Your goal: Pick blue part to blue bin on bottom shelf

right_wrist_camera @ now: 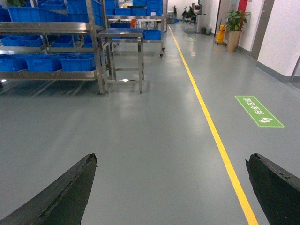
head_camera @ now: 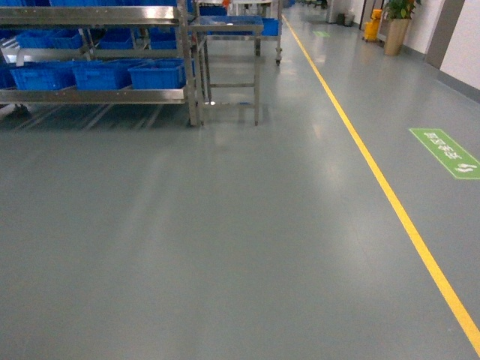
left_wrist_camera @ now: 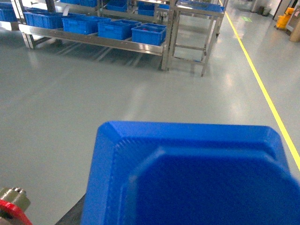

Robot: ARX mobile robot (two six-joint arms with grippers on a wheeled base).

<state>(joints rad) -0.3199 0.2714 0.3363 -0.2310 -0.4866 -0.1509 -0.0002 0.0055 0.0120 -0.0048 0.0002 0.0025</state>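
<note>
- The right gripper is wide open. Its two black fingers stick up from the bottom corners of the right wrist view, with only bare grey floor between them. It holds nothing.
- Only a bit of one of the left gripper's black fingers shows, at the bottom left of the left wrist view, so I cannot tell if they are open or closed.
- A big blue part fills the bottom of the left wrist view, very close to the camera. It has a raised rim and a flat middle. I cannot tell what holds it.
- A small red and silver piece sits at the bottom left corner, beside the blue part.
- Far ahead of the fingers, to the left, stands a metal shelf rack. A row of blue bins sits on its bottom shelf.
- Just right of the rack stands a small metal table.
- A yellow line runs along the floor, ahead and to the right of the fingers.
- A green floor sign lies right of the yellow line.
- A potted plant stands far away by the wall.
</note>
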